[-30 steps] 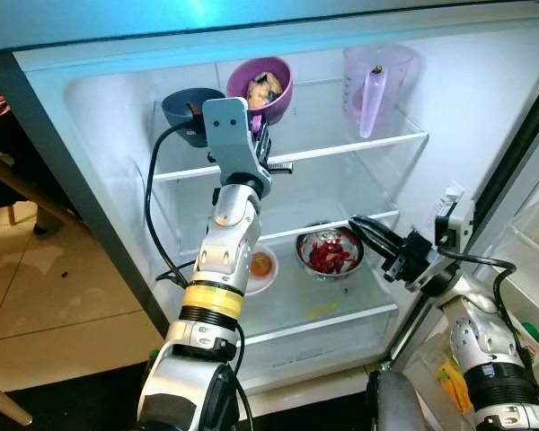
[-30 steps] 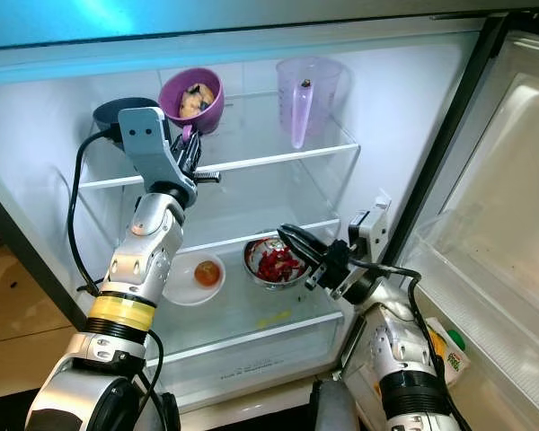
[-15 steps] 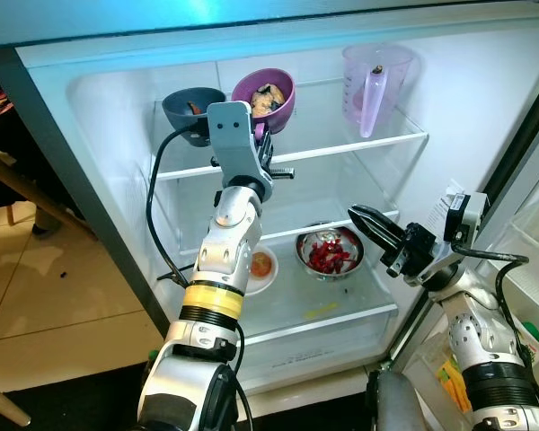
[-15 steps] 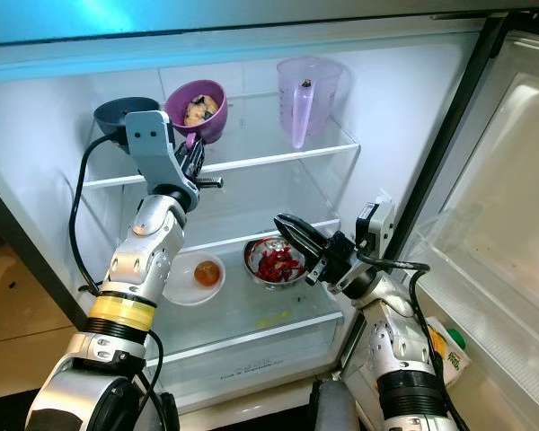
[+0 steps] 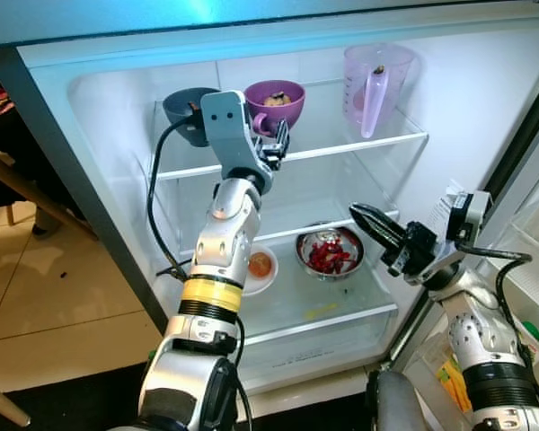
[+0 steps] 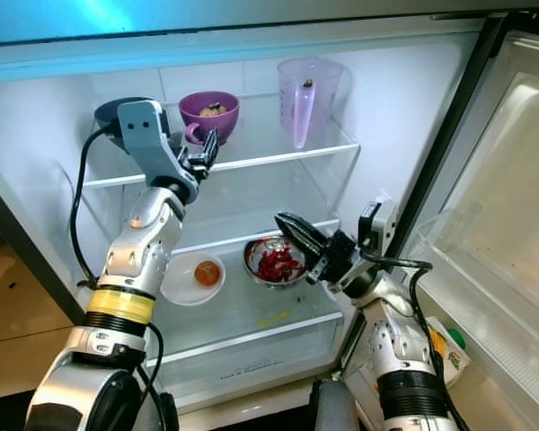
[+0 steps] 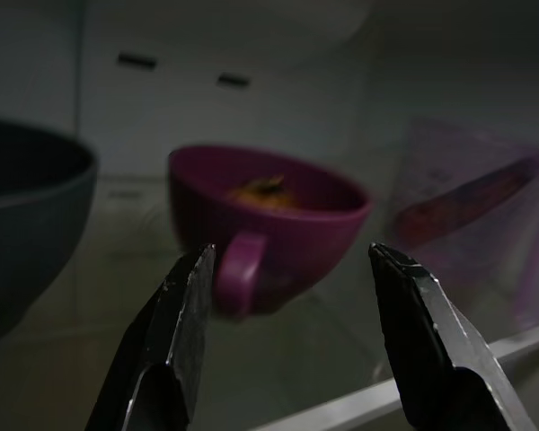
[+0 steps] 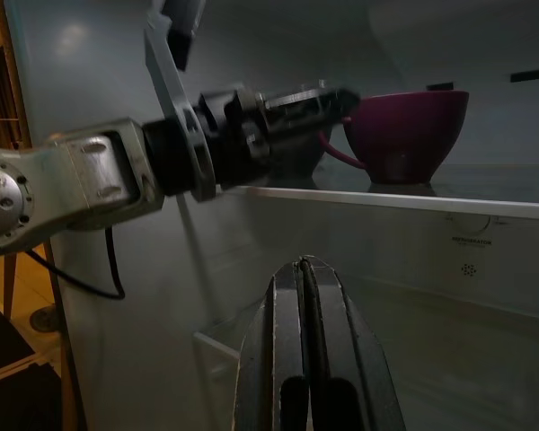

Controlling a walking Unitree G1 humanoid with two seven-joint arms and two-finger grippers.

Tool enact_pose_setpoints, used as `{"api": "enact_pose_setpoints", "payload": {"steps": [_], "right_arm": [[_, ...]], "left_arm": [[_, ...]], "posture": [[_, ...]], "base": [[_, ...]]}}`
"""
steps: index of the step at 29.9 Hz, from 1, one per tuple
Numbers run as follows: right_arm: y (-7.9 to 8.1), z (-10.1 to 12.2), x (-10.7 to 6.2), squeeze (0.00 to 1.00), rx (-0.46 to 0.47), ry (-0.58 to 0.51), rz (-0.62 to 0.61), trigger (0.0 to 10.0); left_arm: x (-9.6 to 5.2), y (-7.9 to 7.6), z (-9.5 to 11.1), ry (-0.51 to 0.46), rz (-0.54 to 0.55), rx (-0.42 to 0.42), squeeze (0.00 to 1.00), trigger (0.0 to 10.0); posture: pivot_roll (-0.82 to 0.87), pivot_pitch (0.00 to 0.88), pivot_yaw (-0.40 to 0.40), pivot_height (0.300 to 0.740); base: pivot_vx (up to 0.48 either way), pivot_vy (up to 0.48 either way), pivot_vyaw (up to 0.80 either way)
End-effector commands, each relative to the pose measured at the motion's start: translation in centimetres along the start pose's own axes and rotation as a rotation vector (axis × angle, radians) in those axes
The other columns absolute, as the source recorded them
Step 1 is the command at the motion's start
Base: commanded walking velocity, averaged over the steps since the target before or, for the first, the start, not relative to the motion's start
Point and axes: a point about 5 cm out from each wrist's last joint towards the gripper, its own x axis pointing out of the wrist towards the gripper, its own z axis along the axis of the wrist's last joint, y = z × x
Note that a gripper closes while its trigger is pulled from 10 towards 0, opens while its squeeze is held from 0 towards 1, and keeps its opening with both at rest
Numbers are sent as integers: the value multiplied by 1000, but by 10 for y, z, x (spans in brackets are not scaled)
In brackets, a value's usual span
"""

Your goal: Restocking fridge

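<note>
1. On the upper glass shelf (image 5: 377,144) of the open fridge (image 6: 404,99), a purple cup (image 5: 274,101) with food in it sits upright between a dark blue bowl (image 5: 181,112) and a translucent purple measuring jug (image 5: 375,83).
2. The left gripper (image 7: 287,296) is raised to that shelf's front edge, its fingers spread apart and empty, just in front of the cup's handle without touching it.
3. In the left wrist view, the handle sits just inside one fingertip, and the cup's body lies in the gap beyond the fingers.
4. On the lower shelf (image 5: 341,314) stand a metal bowl (image 5: 329,252) of red food and a white dish (image 5: 260,268) holding something orange; the two are near each other, not touching.
5. The right gripper (image 5: 368,220) hovers just beside the metal bowl, at the shelf's right side, its two fingers pressed together on nothing.
6. The fridge door (image 6: 503,224) stands open at the right.
</note>
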Motion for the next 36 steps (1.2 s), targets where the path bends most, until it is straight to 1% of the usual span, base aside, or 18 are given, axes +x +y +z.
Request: {"api": "enact_pose_setpoints", "payload": {"steps": [1,2,4,8,14,18,19,20,22,27,28,30,31,32,33,34,35,36], "right_arm": [[1,1,-3,0,1,-1,-1,10000],[1,1,-3,0,1,1,0,10000],[1,1,-3,0,1,1,0,10000],[3,0,-3,0,8,9,19,10000],[5,-1,-4,0,18,19,42,10000],[6,-1,-4,0,19,16,46,10000],[6,-1,-4,0,19,16,46,10000],[6,0,-4,0,19,16,47,10000],[6,0,-5,0,19,17,47,10000],[5,0,-6,0,20,22,47,10000],[5,0,-6,0,21,26,47,10000],[4,-1,-7,0,23,30,41,10000],[4,-1,-7,0,23,30,41,10000],[4,-2,-7,0,24,32,38,10000],[4,-2,-7,0,24,32,38,10000],[3,-2,-7,0,24,33,35,10000],[3,-2,-7,0,24,33,35,10000],[3,-2,-6,0,25,33,33,10000]], "left_arm": [[0,-8,4,-22,-42,3,0,10000],[-1,-12,4,-21,-67,0,0,10000],[-1,-12,4,-21,-67,0,0,10000],[-11,-31,2,-40,-190,-29,0,10000],[-21,-36,0,-48,-251,-37,0,10000],[-31,-38,-4,-49,-323,-14,0,10000],[-31,-38,-4,-49,-323,-14,0,10000],[-35,-37,-8,-34,-348,35,0,10000],[-41,-36,-15,-7,-384,96,0,10000],[-49,-33,-21,28,-427,106,0,10000],[-54,-29,-27,59,-442,127,0,10000],[-58,-22,-38,117,-439,180,0,10000],[-58,-22,-38,117,-439,180,0,10000],[-60,-15,-47,156,-413,195,0,10000],[-60,-15,-47,156,-413,195,0,10000],[-63,-8,-58,202,-389,208,0,10000],[-63,-8,-58,202,-389,208,0,10000],[-67,0,-70,250,-359,218,0,10000]], "posture": [[-36,14,43,485],[-35,14,42,485],[-35,14,42,485],[-34,14,42,485],[-34,13,41,485],[-31,15,39,485],[-31,15,39,485],[-31,15,38,485],[-29,17,36,485],[-27,19,33,485],[-27,19,33,485],[-25,20,30,485],[-25,20,30,485],[-18,20,27,485],[-18,20,27,485],[-18,20,27,485],[-18,20,27,485],[-19,17,26,485]], "base": [[0,0,0],[0,0,0],[0,0,0],[0,0,0],[0,0,0],[0,0,0],[0,0,0],[0,0,0],[0,0,0],[0,0,0],[0,0,0],[0,0,0],[0,0,0],[0,0,0],[0,0,0],[0,0,0],[0,0,0],[0,0,0]]}}
